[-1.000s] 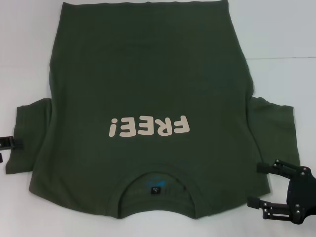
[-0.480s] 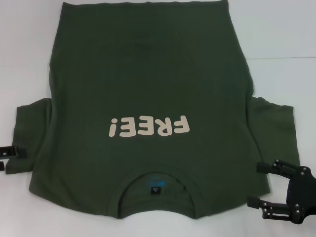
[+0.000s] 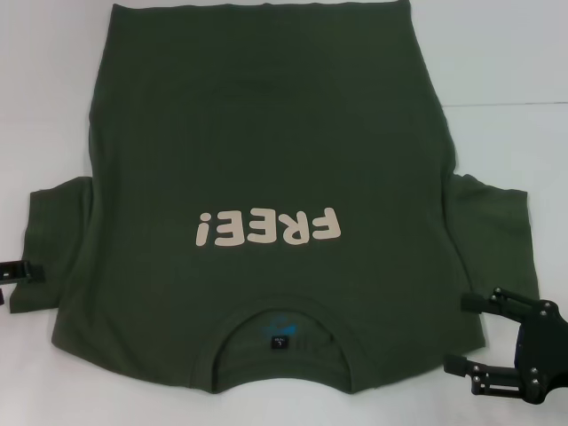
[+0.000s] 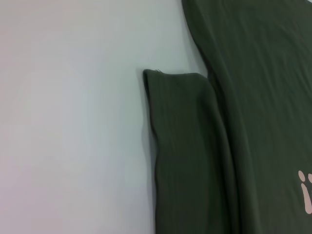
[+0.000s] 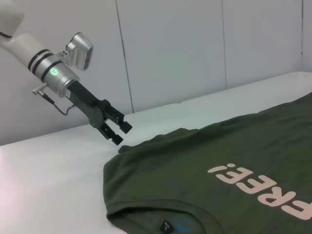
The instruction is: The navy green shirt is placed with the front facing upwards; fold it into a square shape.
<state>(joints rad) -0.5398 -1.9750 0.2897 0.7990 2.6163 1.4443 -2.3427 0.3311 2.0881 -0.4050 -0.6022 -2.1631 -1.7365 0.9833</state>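
The navy green shirt (image 3: 266, 160) has big cream letters on its chest that say "FREE!" (image 3: 266, 229). In the head view the word sits in the middle of the frame and reads upside down. A small dark label (image 3: 280, 341) sits inside the collar, low in the frame; its print is too small to read.

A dark olive-green short-sleeved T-shirt (image 3: 266, 160) lies flat and unfolded, front up, on a white table (image 3: 497, 62). Cream "FREE!" lettering (image 3: 266, 229) spans its chest, reading upside down from the robot's side. The ribbed crew neck (image 3: 280, 344), a small dark label inside, faces the robot; both sleeves spread outward.
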